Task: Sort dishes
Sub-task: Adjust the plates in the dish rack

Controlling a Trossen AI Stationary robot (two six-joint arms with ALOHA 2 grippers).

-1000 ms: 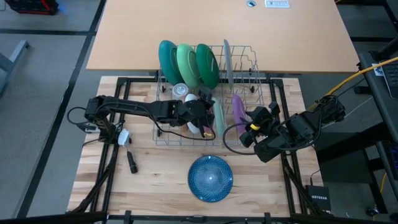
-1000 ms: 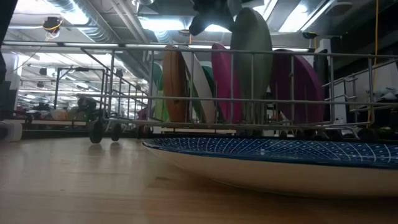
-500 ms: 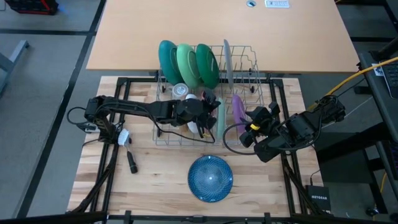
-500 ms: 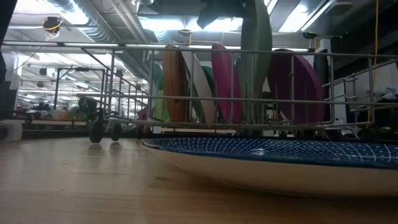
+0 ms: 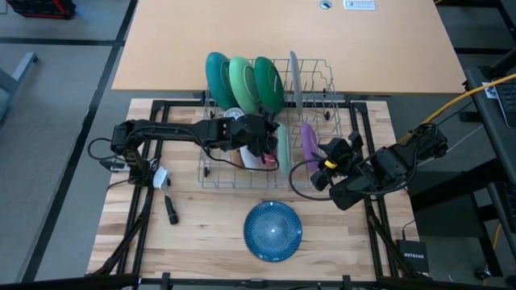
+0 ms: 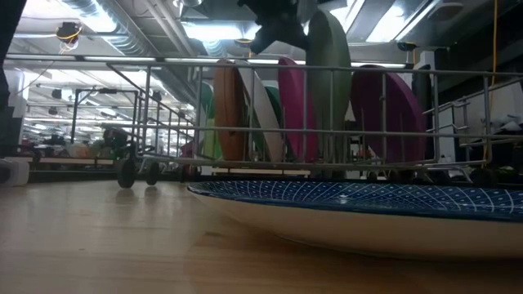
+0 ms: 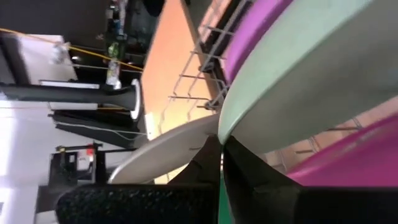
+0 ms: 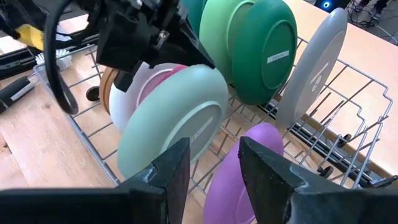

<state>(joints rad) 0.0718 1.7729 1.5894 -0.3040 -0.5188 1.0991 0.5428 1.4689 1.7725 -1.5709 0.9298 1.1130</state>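
The left gripper [image 5: 270, 138] pinches the rim of the pale green plate [image 5: 283, 153], which stands on edge in the wire rack [image 5: 322, 173]. The right gripper [image 5: 326, 153] waits beside the rack, fingers partly apart, holding nothing. The blue plate [image 5: 272, 230] lies flat in front of the rack.

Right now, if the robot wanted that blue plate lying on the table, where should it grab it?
Probably at the rim. The blue plate lies flat on the wooden table, its edge curving up slightly, so a finger could slip under from the side, likely the open near edge.
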